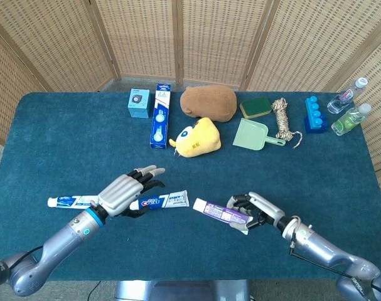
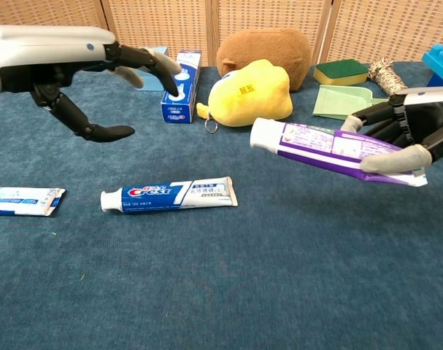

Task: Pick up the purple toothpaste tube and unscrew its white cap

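Fingers (image 2: 396,155) of the right hand (image 2: 418,131) wrap around the purple tube (image 2: 338,149), holding it off the bench (image 2: 228,277) near its flat crimped end, with the white cap (image 2: 261,135) pointing toward the robot's left. In the head view the same right hand (image 1: 256,210) carries the tube (image 1: 218,211) well above the blue cloth, its cap (image 1: 197,204) just beside the tail of the Crest tube (image 1: 159,200).

Left hand (image 2: 97,69) holds nothing; its fingers are spread and slightly curled, hanging above the bench. From the head camera this left hand (image 1: 124,193) sits over the cap end of the Crest tube, between it and a third tube (image 1: 71,202) lying further left.

Further back are a blue toothpaste box (image 1: 159,115), a small blue box (image 1: 139,103), a yellow plush (image 1: 196,138), a brown plush (image 1: 208,102), a green dustpan (image 1: 254,134), a sponge (image 1: 256,106), a rope coil (image 1: 281,119), blue blocks (image 1: 314,114) and two bottles (image 1: 350,106).
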